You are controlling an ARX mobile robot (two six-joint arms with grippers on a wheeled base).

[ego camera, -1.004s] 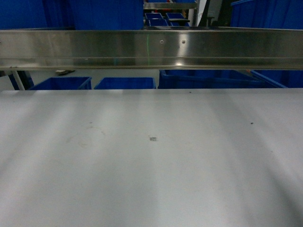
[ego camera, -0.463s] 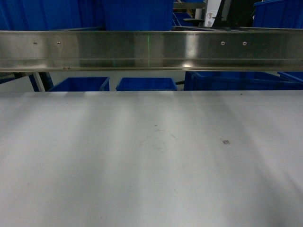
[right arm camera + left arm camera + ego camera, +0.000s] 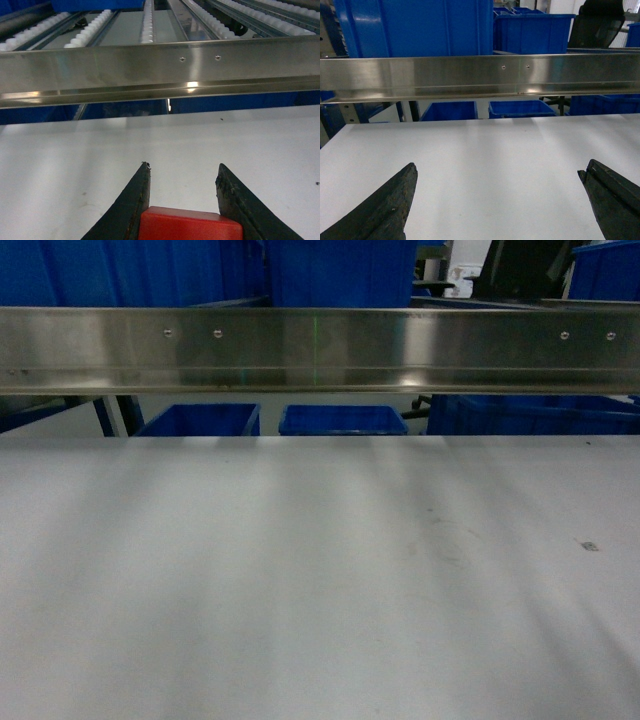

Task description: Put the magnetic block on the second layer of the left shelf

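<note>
Gripping the magnetic block [image 3: 190, 224], the right fingers [image 3: 137, 200] hover over the white table [image 3: 200, 145]; left fingers [image 3: 395, 195] spread wide.

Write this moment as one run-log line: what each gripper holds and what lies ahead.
left gripper: open, empty | right gripper: shut on red block | below: white table | ahead: steel beam, blue crates | block not yet shelved

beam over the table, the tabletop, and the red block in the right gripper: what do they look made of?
Beam: looks like brushed stainless steel, with streaky reflections, glare spots and screw heads.
Tabletop: matte white, probably laminate or painted board; soft diffuse light bands, small scuffs.
Red block: seems smooth moulded plastic with rounded edges and a faint sheen, held between the right gripper fingers.
</note>
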